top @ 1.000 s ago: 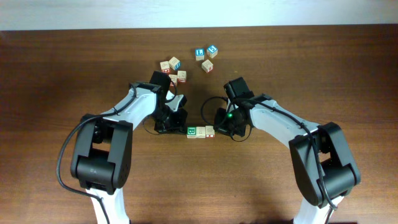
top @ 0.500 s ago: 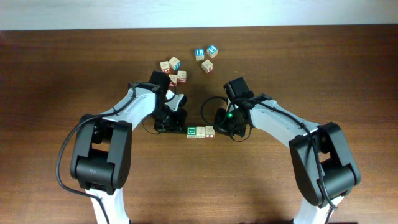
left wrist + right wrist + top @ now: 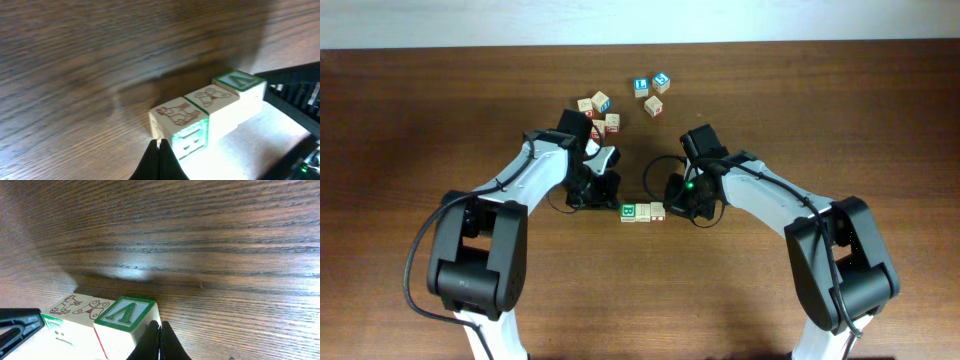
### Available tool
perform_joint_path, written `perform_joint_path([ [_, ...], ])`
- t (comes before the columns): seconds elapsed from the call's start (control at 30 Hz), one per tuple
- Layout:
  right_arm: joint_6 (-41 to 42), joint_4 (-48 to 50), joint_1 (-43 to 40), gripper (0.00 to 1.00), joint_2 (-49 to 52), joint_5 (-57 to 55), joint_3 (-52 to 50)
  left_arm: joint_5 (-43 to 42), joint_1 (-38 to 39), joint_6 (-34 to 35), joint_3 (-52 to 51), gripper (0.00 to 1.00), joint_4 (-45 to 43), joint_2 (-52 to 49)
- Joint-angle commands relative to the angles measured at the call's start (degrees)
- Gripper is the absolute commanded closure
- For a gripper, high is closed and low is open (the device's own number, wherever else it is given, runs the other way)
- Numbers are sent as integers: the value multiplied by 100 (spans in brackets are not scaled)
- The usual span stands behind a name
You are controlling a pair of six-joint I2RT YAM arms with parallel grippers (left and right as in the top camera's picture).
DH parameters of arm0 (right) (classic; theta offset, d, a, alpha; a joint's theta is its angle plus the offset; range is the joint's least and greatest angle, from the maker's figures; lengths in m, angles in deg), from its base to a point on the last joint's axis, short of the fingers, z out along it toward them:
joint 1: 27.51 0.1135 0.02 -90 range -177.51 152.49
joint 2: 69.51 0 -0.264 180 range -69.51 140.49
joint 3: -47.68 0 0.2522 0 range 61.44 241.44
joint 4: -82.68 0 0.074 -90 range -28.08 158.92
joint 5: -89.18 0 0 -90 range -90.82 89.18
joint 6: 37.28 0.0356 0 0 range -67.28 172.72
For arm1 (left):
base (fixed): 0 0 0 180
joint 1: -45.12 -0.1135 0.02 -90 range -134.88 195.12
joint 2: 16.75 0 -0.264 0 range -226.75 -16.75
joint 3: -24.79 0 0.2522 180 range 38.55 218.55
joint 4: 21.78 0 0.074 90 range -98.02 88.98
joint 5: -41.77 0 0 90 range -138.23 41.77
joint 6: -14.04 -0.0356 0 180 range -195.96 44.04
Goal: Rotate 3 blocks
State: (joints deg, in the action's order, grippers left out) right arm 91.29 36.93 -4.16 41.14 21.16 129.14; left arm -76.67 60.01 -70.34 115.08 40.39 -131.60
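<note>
Three pale wooden blocks lie in a tight row at the table's middle: a green-faced one (image 3: 629, 212), a beige one (image 3: 644, 212) and a red-trimmed one (image 3: 658, 211). My left gripper (image 3: 615, 205) is shut and empty, its tip at the row's left end, touching the corner of the nearest block (image 3: 177, 114). My right gripper (image 3: 671, 208) is also shut and empty. Its tip (image 3: 160, 326) rests against the right side of the green-framed V block (image 3: 125, 314). Beyond that one lie the middle block (image 3: 89, 311) and the far block (image 3: 65, 305).
A cluster of other letter cubes (image 3: 600, 103) sits behind the left arm, one (image 3: 612, 124) close to its wrist. Two blue-faced cubes (image 3: 640, 86) (image 3: 662, 81) and a plain one (image 3: 654, 105) lie farther back. Bare wood surrounds the row.
The left arm's wrist has shifted slightly toward the back and its elbow slightly to the left. The row of blocks and the right arm stay where they were.
</note>
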Motion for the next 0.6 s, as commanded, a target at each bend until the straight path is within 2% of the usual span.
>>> perform_joint_path([
  [0.0, -17, -11, -11, 96, 42, -55, -31, 450, 11, 330, -118, 100, 4, 157],
  [0.57, -17, -13, -11, 96, 42, -52, -31, 195, 358, 391, -155, 100, -151, 157],
])
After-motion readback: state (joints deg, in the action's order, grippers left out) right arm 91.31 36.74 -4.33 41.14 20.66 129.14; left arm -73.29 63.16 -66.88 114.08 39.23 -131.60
